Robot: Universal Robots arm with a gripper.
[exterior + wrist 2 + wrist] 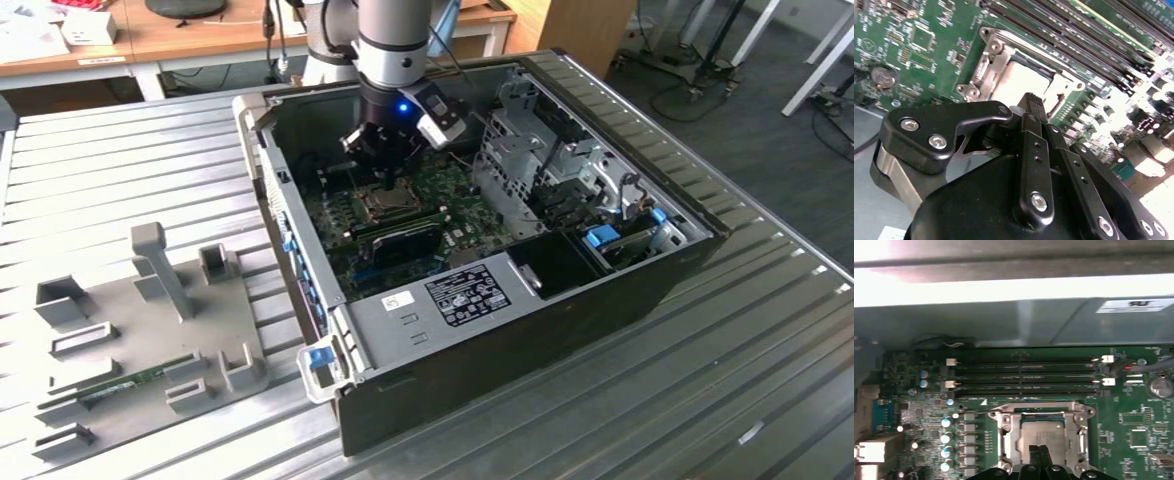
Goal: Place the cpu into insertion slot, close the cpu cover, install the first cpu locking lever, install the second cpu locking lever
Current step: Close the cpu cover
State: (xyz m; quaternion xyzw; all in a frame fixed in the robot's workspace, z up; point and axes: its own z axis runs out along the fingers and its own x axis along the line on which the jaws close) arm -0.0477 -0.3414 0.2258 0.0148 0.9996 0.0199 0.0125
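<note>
The cpu [1048,434] lies in the socket on the green motherboard, its dull grey top showing. The silvery cpu cover [1005,436] lies flat around it, framing the chip in its window. My gripper [1039,452] is shut, its two black fingers pressed together with nothing between them, and its tips hang over the socket's edge. In the second wrist view the fingertips [1031,102] point at the cpu [1013,82] and the cover's frame [990,54]. The exterior view shows the gripper [388,178] reaching down into the open computer case just above the socket [388,206].
Memory slots [1024,375] run beside the socket. The case wall [274,190] and drive cage [554,150] hem in the arm. On the exterior view's left a grey fixture plate [147,320] rests on the ribbed metal table. A coin battery [881,76] sits on the board.
</note>
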